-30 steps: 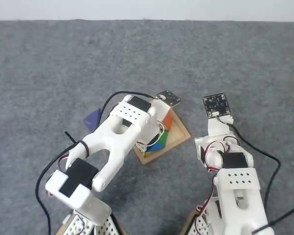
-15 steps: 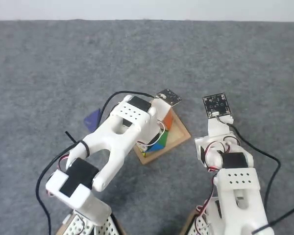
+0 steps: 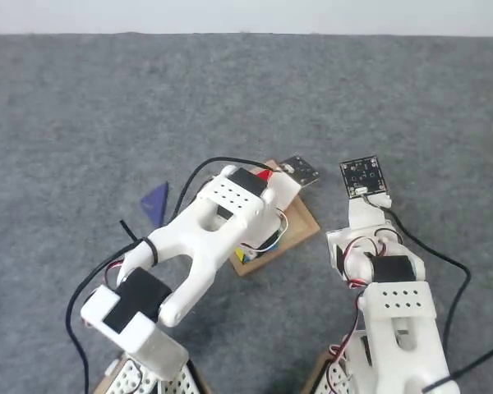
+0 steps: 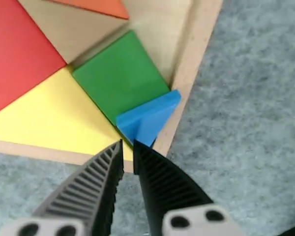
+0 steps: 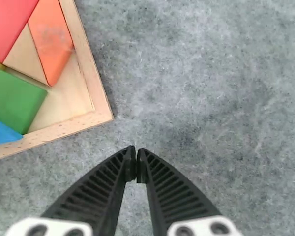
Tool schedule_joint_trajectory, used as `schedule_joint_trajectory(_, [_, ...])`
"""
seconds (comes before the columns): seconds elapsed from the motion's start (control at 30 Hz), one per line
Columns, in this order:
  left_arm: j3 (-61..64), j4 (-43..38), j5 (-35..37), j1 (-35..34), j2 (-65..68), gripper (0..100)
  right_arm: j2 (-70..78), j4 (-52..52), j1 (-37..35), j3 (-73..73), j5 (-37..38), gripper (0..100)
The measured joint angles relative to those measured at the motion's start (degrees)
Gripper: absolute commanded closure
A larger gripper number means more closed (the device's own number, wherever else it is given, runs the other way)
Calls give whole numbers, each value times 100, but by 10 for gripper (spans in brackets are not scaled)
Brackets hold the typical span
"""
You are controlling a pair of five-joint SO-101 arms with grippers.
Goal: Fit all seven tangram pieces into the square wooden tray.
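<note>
Seating blue wooden triangle (image 4: 150, 118): propped on rim of square wooden tray (image 4: 189, 73), corner touching tips of left gripper (image 4: 128, 146), fingers nearly together. Next: press it flat beside green wooden square (image 4: 120, 78). Also: right gripper (image 5: 136, 164) fingers together, tray corner just beyond tips.

the grey table (image 5: 226, 73) is lit brightly and evenly by diffuse light, and a faint, soft shadow is cast just beyond the right gripper (image 5: 136, 150).
</note>
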Motion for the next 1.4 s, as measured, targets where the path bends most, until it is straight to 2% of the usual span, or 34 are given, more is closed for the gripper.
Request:
schedule_joint_trajectory(0.3, [-114, -237, 0, 334, -18, 963, 0, 0, 0, 0, 0, 990])
schedule_joint_trajectory(0.53, [-176, -484, 0, 404, 484, 964, 0, 0, 0, 70, 0, 990])
schedule_joint_trajectory(0.77, [-290, -501, -105, -9, 519, 965, -26, 0, 0, 70, 0, 990])
schedule_joint_trajectory(0.97, [-264, -492, -334, -545, 44, 955, -26, 0, 0, 70, 0, 990])
schedule_joint_trajectory(1.13, [-264, -431, -431, -1108, -932, 849, -26, 0, 0, 70, 0, 990])
schedule_joint_trajectory(1.27, [-273, -431, -440, -2233, -1160, 837, -26, 0, 0, 70, 0, 990])
schedule_joint_trajectory(1.4, [-615, -431, -730, -3437, -519, 833, -26, 0, 0, 70, 0, 990])
